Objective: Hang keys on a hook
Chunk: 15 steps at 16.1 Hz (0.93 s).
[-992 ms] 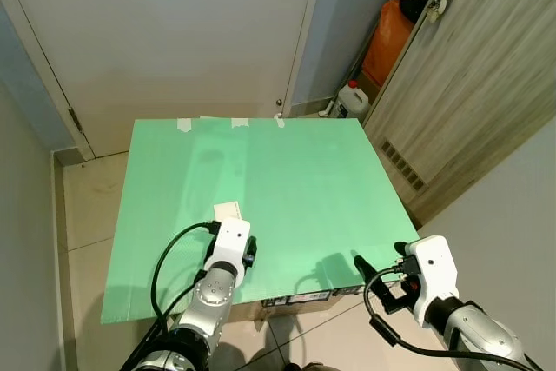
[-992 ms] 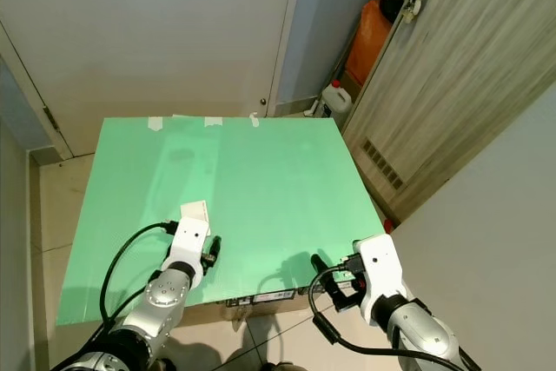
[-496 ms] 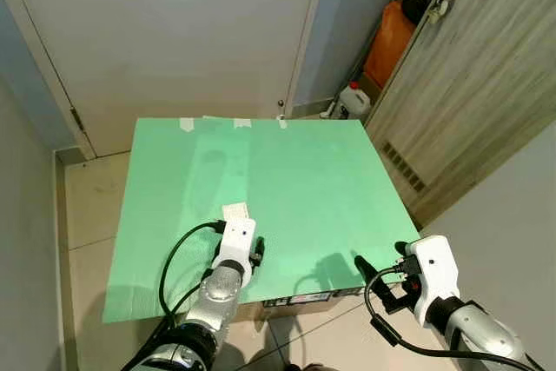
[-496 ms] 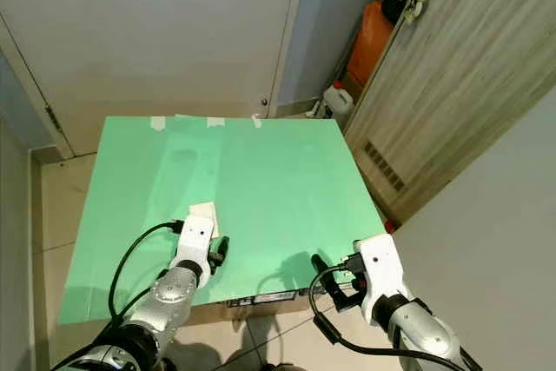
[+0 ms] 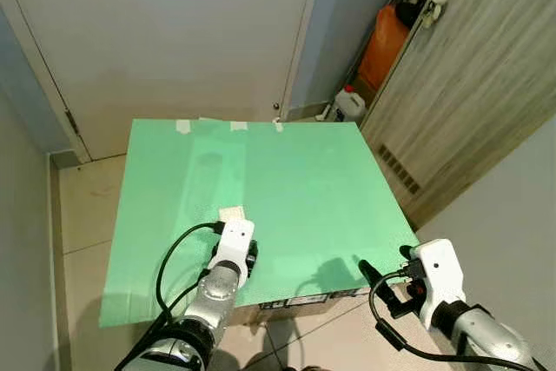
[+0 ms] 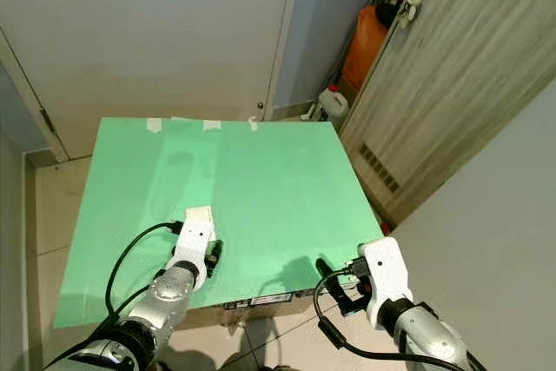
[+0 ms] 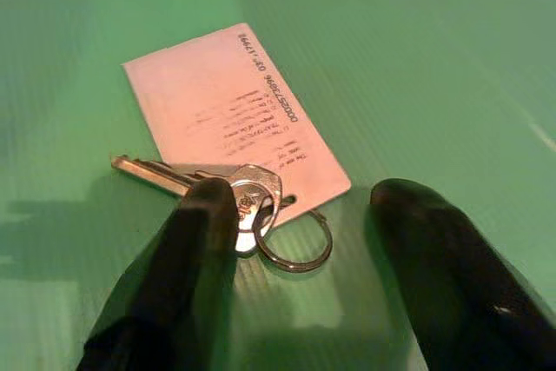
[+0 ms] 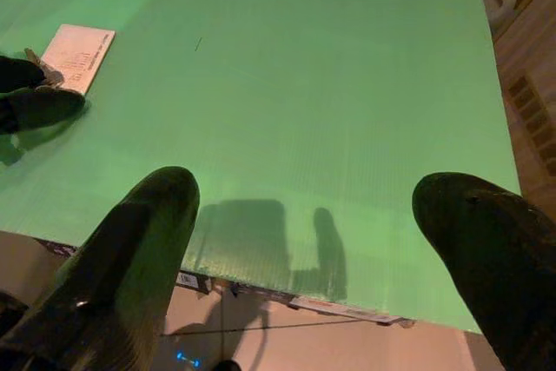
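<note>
One small bunch of keys (image 7: 228, 187) lies flat on the green worktop (image 5: 287, 180), touching a white card (image 7: 226, 119). The left hand (image 7: 295, 241), fingers spread, sits right over it. The keys look light, hard and slippery; the ring (image 7: 295, 236) seems best to pinch.

The right hand (image 8: 304, 241) is spread too, far from the keys.

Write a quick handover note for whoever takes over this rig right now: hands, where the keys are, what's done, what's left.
Left hand: open, low over the green board, fingers straddling the keys.
Right hand: open, idle at the board's near right edge.
Keys: flat on the board, ring attached to a white card, not yet gripped.
Done: left hand lined up on the keys.
Left: grip, lift, find a hook and hang them.
</note>
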Motion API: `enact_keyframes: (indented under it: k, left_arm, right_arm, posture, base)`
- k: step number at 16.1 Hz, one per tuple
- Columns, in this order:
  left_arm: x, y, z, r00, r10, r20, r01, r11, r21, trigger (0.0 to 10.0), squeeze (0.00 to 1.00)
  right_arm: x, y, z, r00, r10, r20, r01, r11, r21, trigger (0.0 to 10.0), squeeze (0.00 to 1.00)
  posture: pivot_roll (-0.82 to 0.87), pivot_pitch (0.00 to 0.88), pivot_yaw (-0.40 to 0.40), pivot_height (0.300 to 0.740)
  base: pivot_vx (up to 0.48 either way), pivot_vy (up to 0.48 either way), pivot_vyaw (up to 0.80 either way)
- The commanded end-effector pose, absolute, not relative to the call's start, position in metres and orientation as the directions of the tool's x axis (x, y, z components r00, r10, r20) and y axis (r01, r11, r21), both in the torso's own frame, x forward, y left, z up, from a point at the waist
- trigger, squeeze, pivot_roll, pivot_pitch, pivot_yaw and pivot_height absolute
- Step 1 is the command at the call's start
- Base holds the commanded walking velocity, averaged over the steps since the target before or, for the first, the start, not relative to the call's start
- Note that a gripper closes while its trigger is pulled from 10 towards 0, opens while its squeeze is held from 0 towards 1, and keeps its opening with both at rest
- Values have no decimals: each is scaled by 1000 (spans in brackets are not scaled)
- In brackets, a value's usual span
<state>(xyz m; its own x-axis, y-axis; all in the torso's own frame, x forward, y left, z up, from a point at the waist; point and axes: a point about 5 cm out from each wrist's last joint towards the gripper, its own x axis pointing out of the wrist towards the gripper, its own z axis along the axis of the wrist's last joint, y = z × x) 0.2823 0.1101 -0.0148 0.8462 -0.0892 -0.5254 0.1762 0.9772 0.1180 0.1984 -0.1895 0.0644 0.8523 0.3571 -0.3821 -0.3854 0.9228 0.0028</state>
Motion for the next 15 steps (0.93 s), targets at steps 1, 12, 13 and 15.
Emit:
enact_keyframes:
  k: [1,12,13,15]
  left_arm:
    - [253,113,-43,734,-80,-675,164,985,61,0,0]
    - [250,111,-46,716,-99,-691,211,974,78,0,0]
    - [251,111,-45,722,-100,-684,206,976,75,0,0]
    - [262,107,-35,767,-115,-631,205,976,70,0,0]
  right_arm:
    - [198,-198,68,859,335,-387,-368,930,-10,10000,0]
    - [195,-199,66,854,330,-403,-366,931,-13,10000,0]
    - [195,-199,66,853,330,-404,-366,931,-13,10000,0]
    - [195,-199,66,853,330,-403,-366,930,-13,10000,0]
  posture:
    - [-155,131,-170,740]
    - [-164,147,-175,740]
    - [-164,148,-176,740]
    - [-160,150,-172,740]
  base:
    - [0,0,0]
    - [0,0,0]
    - [0,0,0]
    - [0,0,0]
